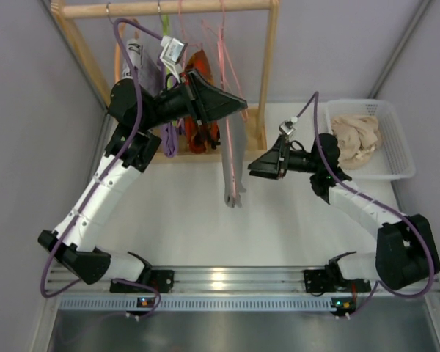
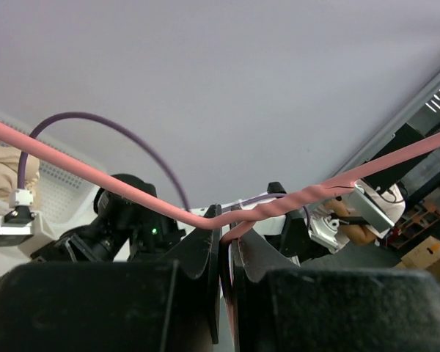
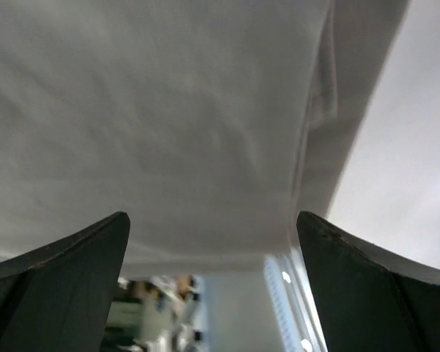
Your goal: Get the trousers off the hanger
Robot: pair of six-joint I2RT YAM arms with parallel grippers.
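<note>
Trousers (image 1: 232, 161) hang from pink hanger (image 2: 117, 185) over bench (image 1: 176, 213), long axis vertical. Left fingers (image 2: 198, 260) clamped narrow on hanger wire; right fingers (image 3: 66, 279) spread wide, nearer arm, cloth directly ahead of them

A robot lab: grey partition walls (image 1: 22, 110), aluminium mounting rail (image 1: 242, 279).

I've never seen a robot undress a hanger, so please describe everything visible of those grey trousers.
The pale grey cloth trousers hang as a long, narrow, folded strip before the wooden clothes rack, crumpled at the lower end. Their top drapes over the thin pink wire hanger, which the left hand pinches. The open right hand faces the fabric closely; contact cannot be told.
</note>
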